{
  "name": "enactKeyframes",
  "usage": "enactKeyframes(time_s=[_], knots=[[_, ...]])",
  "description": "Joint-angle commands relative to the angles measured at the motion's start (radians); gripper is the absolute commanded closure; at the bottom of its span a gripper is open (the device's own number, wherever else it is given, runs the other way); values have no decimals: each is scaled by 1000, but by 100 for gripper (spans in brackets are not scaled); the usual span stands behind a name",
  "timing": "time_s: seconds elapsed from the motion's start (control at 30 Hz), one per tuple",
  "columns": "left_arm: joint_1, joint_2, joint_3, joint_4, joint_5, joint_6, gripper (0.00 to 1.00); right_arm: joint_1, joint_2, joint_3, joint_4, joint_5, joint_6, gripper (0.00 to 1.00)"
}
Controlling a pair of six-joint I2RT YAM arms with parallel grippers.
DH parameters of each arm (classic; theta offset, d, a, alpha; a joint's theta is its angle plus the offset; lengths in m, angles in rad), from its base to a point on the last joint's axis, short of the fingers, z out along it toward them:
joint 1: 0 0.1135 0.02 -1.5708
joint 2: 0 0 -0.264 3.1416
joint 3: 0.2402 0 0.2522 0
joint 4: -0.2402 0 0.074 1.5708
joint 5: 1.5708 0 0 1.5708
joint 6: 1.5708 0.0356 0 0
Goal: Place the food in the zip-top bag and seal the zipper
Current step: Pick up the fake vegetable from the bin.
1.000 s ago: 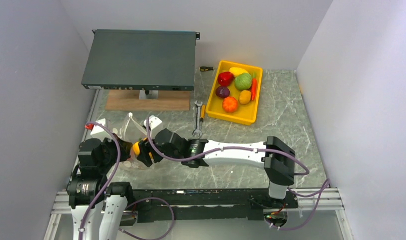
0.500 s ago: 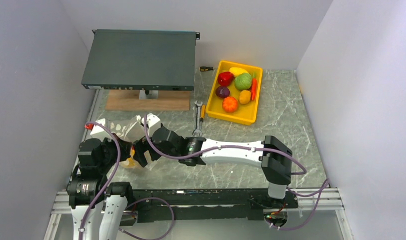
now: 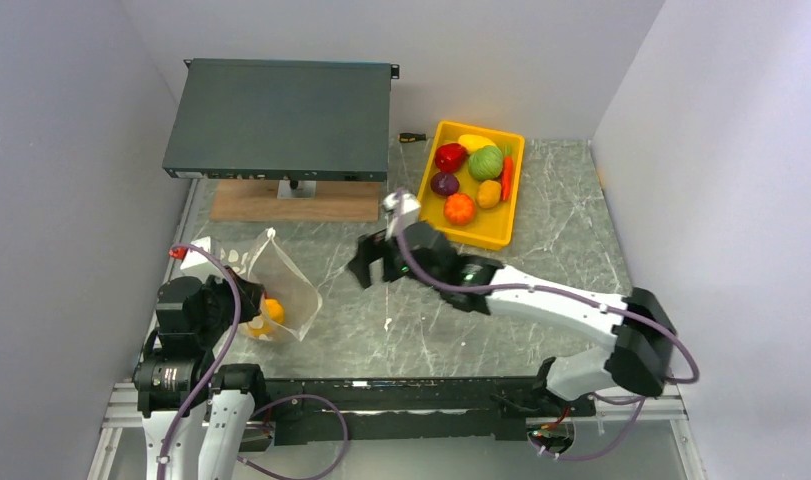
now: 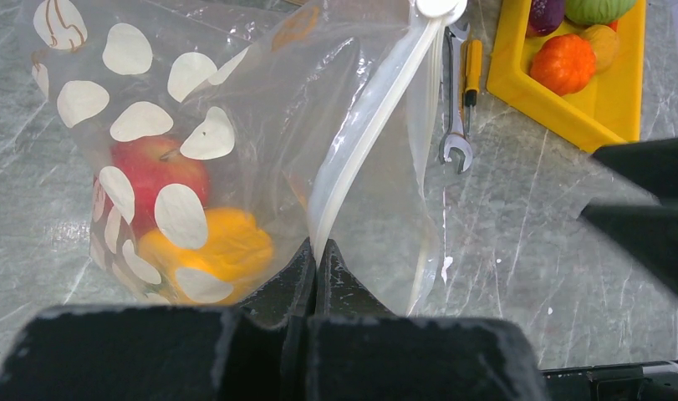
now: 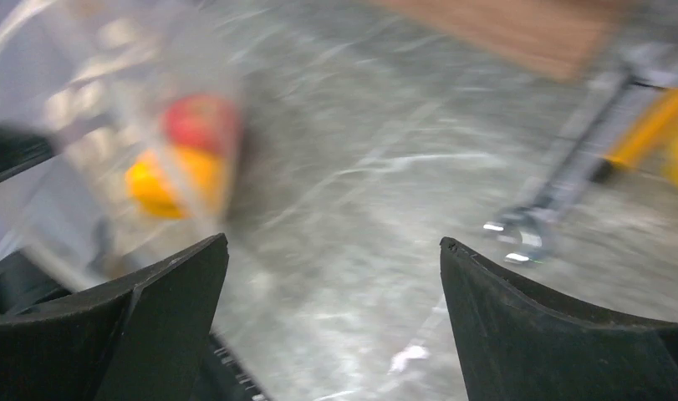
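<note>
The zip-top bag (image 3: pixel 281 283) stands open at the near left, clear with white dots. Through its wall in the left wrist view I see a red fruit (image 4: pixel 158 174) and a yellow-orange fruit (image 4: pixel 216 249). My left gripper (image 4: pixel 317 256) is shut on the whitish zipper (image 4: pixel 364 134) at the bag's mouth edge and holds it up. My right gripper (image 3: pixel 373 272) is open and empty above the table, between the bag and the yellow tray (image 3: pixel 429 222). More food lies in the tray: a red piece (image 3: pixel 450 157), green cabbage (image 3: pixel 485 162), purple piece (image 3: pixel 444 184), orange piece (image 3: pixel 460 208) and carrot (image 3: pixel 507 178).
A dark grey flat box (image 3: pixel 281 118) sits on a wooden board (image 3: pixel 294 203) at the back left. A wrench (image 4: pixel 454 142) and a yellow-handled tool (image 4: pixel 473 67) lie left of the tray. A small screwdriver (image 3: pixel 411 137) lies left of the tray's back left corner. White walls close both sides.
My right gripper has pulled out of the bag's mouth and swung right toward the tray, empty. The yellow-orange fruit stays in the bag. The left gripper keeps its hold.
</note>
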State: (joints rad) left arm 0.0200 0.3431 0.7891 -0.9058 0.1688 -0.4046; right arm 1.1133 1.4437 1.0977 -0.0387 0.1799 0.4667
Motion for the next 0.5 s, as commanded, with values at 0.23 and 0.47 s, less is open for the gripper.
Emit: enactKeyframes(time_s=[0.23, 0.47], knots=[[3, 4, 2, 38, 21, 10, 100, -572, -70, -171, -12, 76, 51, 1], [3, 7, 2, 40, 29, 13, 100, -867, 243, 11, -25, -254, 163, 1]])
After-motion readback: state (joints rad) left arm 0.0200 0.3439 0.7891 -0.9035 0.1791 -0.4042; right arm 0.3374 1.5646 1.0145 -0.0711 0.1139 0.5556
